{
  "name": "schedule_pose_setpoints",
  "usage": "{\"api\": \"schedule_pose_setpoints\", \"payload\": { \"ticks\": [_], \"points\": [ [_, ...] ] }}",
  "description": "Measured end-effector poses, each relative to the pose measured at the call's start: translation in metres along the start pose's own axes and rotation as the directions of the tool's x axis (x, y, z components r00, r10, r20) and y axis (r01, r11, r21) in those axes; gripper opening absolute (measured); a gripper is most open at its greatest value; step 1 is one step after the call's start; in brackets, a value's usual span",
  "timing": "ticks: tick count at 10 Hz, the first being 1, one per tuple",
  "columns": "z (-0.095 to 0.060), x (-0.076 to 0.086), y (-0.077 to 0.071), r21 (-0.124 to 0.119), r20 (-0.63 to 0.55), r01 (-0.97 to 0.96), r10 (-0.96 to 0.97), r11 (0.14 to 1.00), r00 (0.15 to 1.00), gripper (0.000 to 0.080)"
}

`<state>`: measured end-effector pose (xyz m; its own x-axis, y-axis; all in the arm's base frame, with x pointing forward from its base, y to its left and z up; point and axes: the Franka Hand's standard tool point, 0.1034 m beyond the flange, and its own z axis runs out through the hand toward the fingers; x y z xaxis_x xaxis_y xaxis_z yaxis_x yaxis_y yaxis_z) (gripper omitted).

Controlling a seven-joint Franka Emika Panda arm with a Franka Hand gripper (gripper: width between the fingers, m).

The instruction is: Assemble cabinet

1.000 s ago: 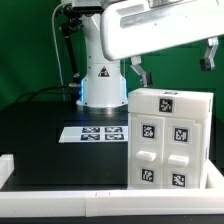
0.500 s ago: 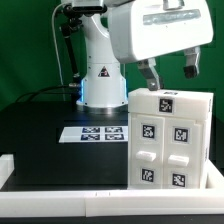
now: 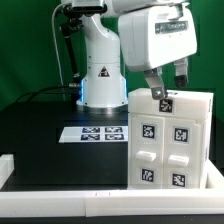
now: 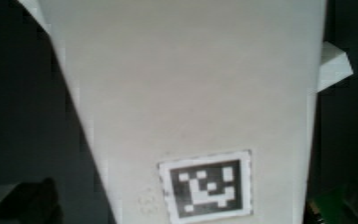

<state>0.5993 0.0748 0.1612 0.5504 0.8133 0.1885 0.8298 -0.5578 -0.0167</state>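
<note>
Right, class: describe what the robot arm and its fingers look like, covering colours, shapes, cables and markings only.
The arm is glossy white with rounded, bulky segments and dark seams at the joints. Its base carries a dark triangular mark above a blue glowing band. Black cables run down behind it on the exterior view's left. The gripper has a boxy white body, and its two fingers are slim and light grey.

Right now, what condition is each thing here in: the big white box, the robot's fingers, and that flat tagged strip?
cabinet: standing upright on the table by the white rim, tagged faces showing, not lifted.
gripper: poised at the cabinet's top edge, fingers spread apart on either side of its top tag, open; contact cannot be told.
marker board: lying flat on the black table, apart from the cabinet.
</note>
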Motion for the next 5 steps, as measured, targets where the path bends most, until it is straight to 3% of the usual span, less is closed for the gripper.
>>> {"api": "schedule_pose_setpoints", "payload": {
  "ticks": [5],
  "points": [
    [0.0066,-0.0008,0.0016,-0.008,-0.002,-0.002,0.002,1.0,1.0,0.0772]
  ]
}}
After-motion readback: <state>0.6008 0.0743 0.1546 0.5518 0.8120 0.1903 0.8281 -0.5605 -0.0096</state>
